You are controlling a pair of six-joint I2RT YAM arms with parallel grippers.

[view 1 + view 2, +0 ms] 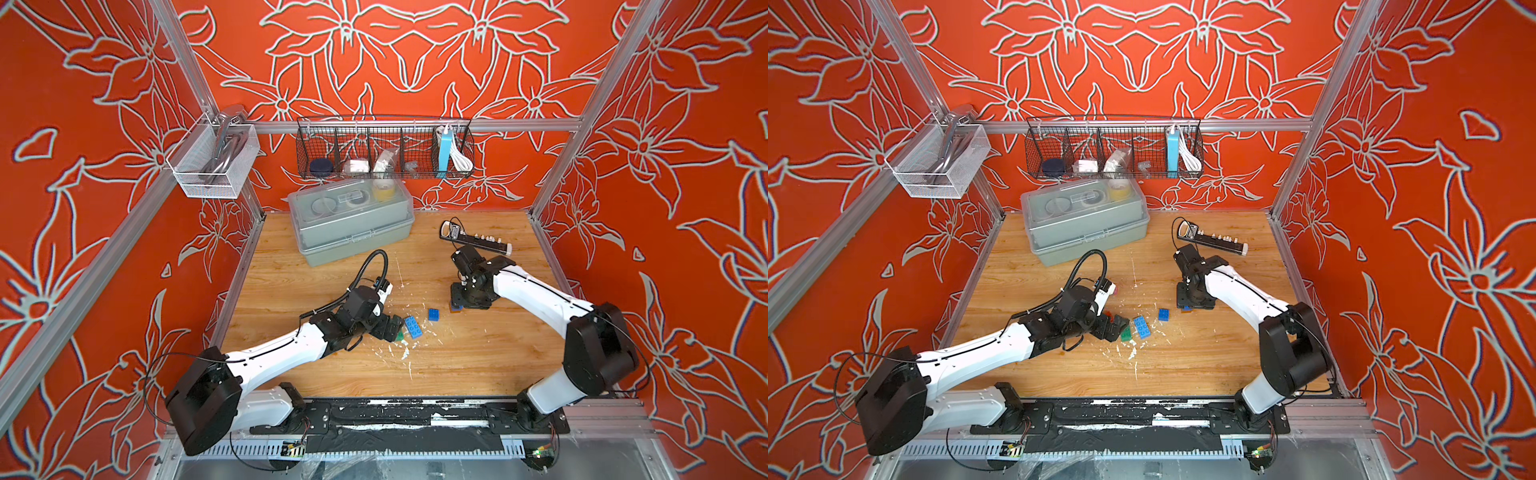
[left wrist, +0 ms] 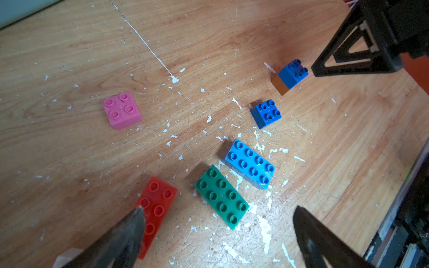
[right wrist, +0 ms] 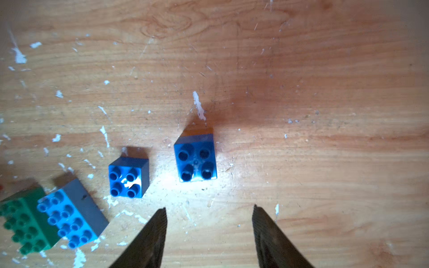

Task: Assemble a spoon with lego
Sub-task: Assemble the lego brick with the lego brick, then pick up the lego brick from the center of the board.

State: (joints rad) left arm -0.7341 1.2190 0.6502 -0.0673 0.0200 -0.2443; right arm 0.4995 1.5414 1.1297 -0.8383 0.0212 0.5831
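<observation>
Two bricks of the spoon are joined so far: a stack of blue on brown, upright on the counter just ahead of the right jaws, which stand apart and empty, while the left jaws, spread wide and empty, hover over the red brick and green brick. The loose blue square beside the stack looks next: grip its flat sides squarely, line up the studs, press straight down. A pink brick and a light-blue brick lie loose nearby.
</observation>
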